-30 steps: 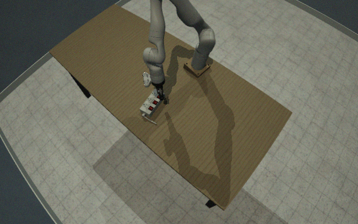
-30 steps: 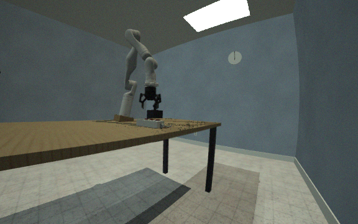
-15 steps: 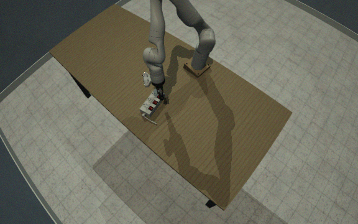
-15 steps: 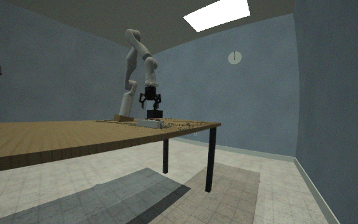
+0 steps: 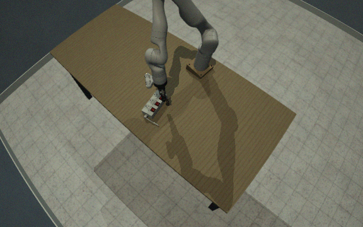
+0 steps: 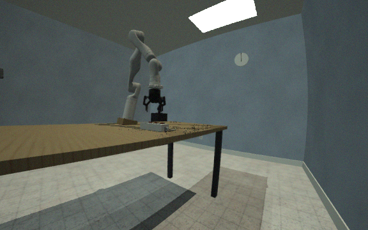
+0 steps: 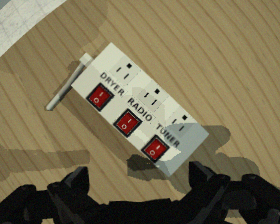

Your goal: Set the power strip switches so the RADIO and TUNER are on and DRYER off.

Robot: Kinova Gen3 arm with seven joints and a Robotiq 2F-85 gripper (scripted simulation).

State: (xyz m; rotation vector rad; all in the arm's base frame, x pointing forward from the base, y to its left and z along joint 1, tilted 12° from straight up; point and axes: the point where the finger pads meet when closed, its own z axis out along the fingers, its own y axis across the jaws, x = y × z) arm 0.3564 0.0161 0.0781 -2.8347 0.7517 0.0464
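A white power strip [image 5: 152, 106] [image 6: 153, 126] [image 7: 165, 106] lies flat and face up on the wooden table [image 5: 232, 126] [image 6: 43, 137] [image 7: 224, 30]. In the wrist view its three red rocker switches stand in a row: DRYER [image 7: 99, 98], RADIO [image 7: 127, 123] and TUNER [image 7: 155, 148]. I cannot tell which way each rocker is tipped. A short grey cord stub [image 7: 64, 87] sticks out of the DRYER end. My gripper [image 5: 163, 95] [image 6: 154, 107] [image 7: 138, 175] is open and empty, and it hangs a little above the TUNER end of the strip.
The strip lies close to the table's edge, with the tiled floor [image 5: 74, 142] just past it. The arm's base [image 5: 201, 70] [image 6: 127, 121] is mounted farther in on the table.
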